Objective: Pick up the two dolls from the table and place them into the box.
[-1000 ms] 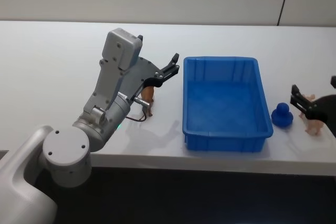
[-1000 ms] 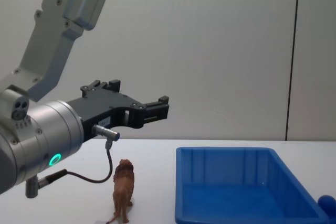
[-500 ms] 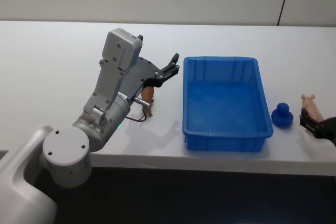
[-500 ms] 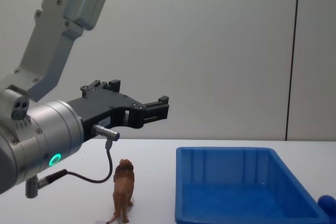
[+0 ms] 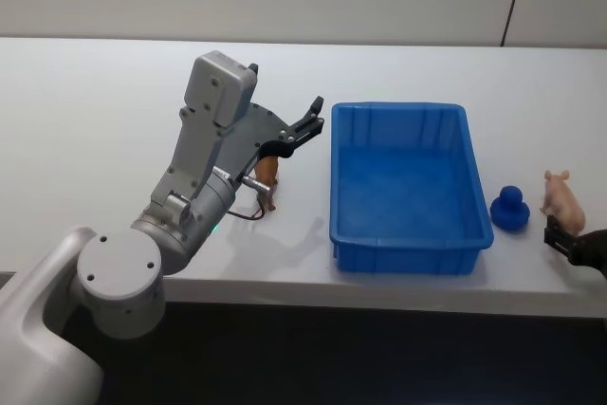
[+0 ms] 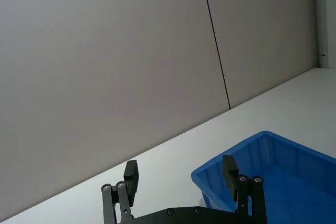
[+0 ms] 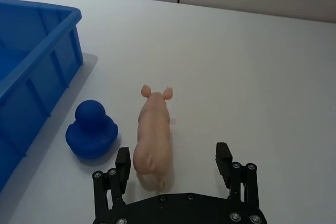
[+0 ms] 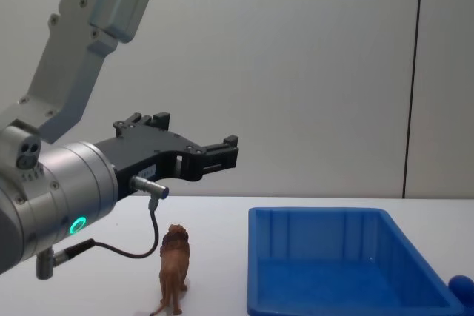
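Hovering above the surface [image 5: 114,92], the left gripper [image 5: 318,113] points level toward the back wall. In the head view it sits at about 10 o'clock from the box's middle, close to the far-left part of the rim. Its fingers [image 6: 229,167] are spread apart with nothing between them. The left wrist view looks out between them at the box's blue wall and the grey wall beyond.

In the chest view the same gripper hangs clearly higher than the lion [image 8: 174,268]. The lion stands upright on the surface with its thin tail trailing down. In the head view the lion is at 9 o'clock from the box, near its left wall but apart from it, and partly hidden behind the left arm.

The box is bright blue and shallow, and its floor is bare.

The dark-blue toy [image 5: 509,209] rests on the surface at about 4 o'clock from the box's middle, just beside the right wall. A small pink pig [image 5: 560,194] stands at 3 o'clock from the blue toy, close to it but not touching.

The right gripper [image 7: 172,156] is at 6 o'clock from the pig in the head view, at the lower right edge. Its fingers [image 7: 223,156] are wide open and grip nothing. In the right wrist view the pig's hind end lies between them, nearer the finger on the blue toy's side, with its snout pointing away. Whether that finger touches the pig cannot be told.
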